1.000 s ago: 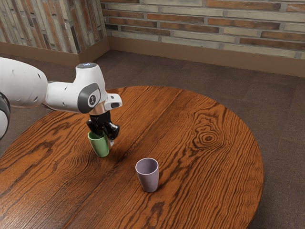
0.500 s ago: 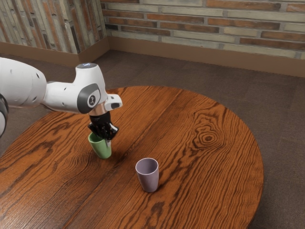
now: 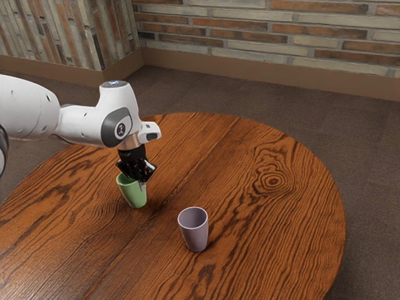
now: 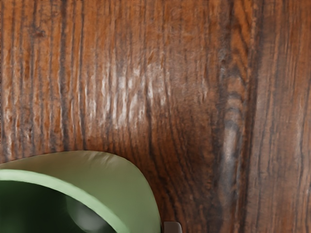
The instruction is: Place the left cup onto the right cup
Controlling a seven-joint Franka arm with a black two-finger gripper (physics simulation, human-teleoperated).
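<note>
A green cup [image 3: 133, 192] stands upright on the round wooden table [image 3: 262, 187], toward the exterior view's left. My gripper [image 3: 139, 173] is right on the cup's rim, pointing down, with its fingers pinched on the cup wall nearest the purple cup. The purple cup [image 3: 193, 229] stands upright and apart, to the exterior view's lower right of the green one. In the wrist view the green cup [image 4: 92, 184] lies just under my hand, with a dark fingertip [image 4: 172, 226] just outside its wall.
The table's rim [image 3: 340, 219] curves round at the exterior view's right. A brick wall [image 3: 269, 31] stands beyond the brown floor. Bare wood stretches to the right of both cups.
My hand has risen slightly and its fingers have drawn closer on the green cup's rim. The cup still stands upright. The purple cup has not moved.
</note>
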